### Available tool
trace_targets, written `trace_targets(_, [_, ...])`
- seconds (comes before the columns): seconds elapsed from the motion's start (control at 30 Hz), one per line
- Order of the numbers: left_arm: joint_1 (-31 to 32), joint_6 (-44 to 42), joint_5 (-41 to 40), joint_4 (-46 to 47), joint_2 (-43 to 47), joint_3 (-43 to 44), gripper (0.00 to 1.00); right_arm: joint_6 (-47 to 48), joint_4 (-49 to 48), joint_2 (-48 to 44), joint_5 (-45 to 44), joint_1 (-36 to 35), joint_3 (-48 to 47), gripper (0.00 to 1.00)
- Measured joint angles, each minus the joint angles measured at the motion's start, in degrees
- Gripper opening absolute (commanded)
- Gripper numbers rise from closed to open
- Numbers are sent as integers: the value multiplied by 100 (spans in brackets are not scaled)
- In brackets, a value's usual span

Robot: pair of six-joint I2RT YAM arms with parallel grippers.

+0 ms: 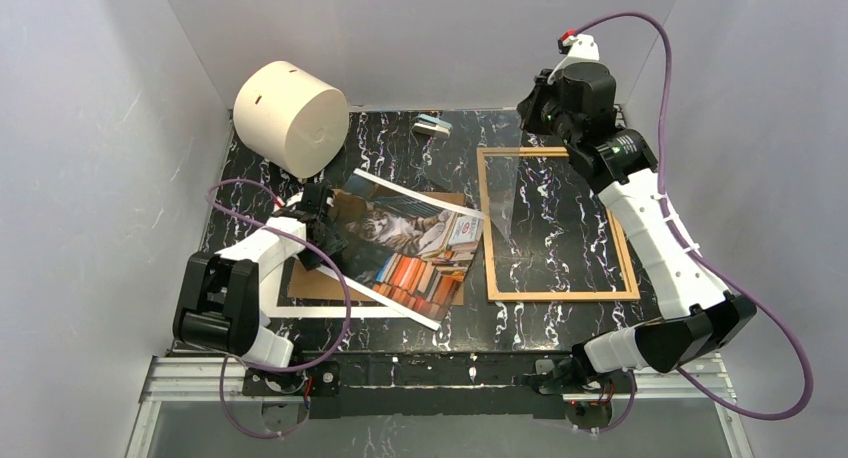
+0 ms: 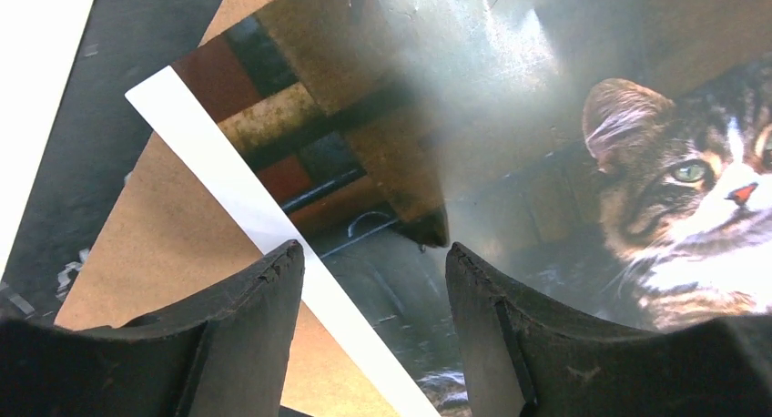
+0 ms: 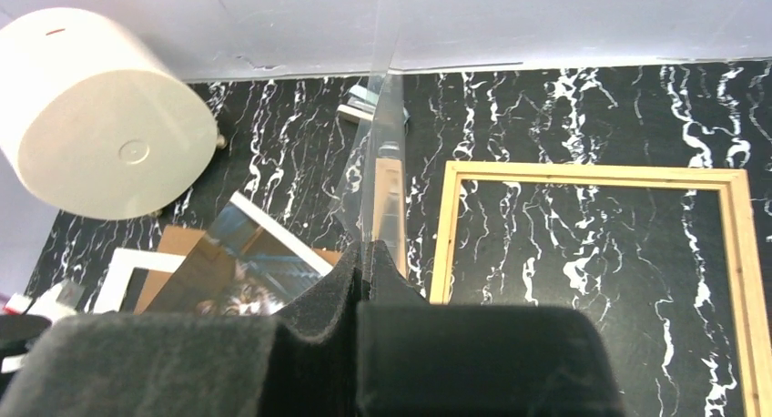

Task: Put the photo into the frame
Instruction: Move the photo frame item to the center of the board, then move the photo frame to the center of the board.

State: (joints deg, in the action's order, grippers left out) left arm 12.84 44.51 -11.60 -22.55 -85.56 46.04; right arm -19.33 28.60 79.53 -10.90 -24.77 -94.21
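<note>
Caught the left tool (image 1: 318, 206) with jaws about half open, down low at the white border at the left edge of the photo (image 1: 405, 243). Couldn't tell from the wrist view about any touching. Found the photo lying skewed on the left half of the counter (image 1: 400, 148), cat side up, on top of a brown backing board (image 1: 305, 278) and a white mat (image 1: 300, 306), its right corner just beside the frame (image 1: 560, 295). Spotted the frame flat on the right half, just thin wood edges with black marble visible through the middle. Had the right tool (image 1: 527, 120) clenched on the edge of a clear pane (image 1: 512, 193), tilted up above the frame's far-left corner. Noticed a big cream cylinder (image 1: 290, 116) at the far-left corner, well apart from the frame.
</note>
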Motion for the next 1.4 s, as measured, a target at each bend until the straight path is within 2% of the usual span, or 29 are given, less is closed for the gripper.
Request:
trace_targets(0.2, [-44,31,-544,-531,175,-146,58,20,66,0,-348,0,-260,1])
trace_targets(0.33, [-92,20,-575,-828,269,-157,60,-2,39,0,-426,0,-422,1])
trace_targets(0.47, [-133,-210,-33,-970,286,-13,66,-76,37,7,-417,0,-603,1])
trace_targets(0.67, [22,-459,1464,-483,284,949,78,-199,-63,37,-634,-2,-765,1])
trace_targets(0.83, [1084,-422,1980,334,24,1617,80,-199,-249,70,-1073,-4,-778,1])
trace_targets(1.03, [2645,-382,2127,876,-1416,2476,76,-190,-479,-109,-1709,-4,-643,1])
trace_targets(1.2, [3244,-356,2100,907,-2500,3311,70,-164,-522,-763,-2090,-4,-243,1])
trace_targets(1.4, [3480,-179,2022,951,-3198,3928,63,-144,-496,-1641,-2295,-4,203,1])
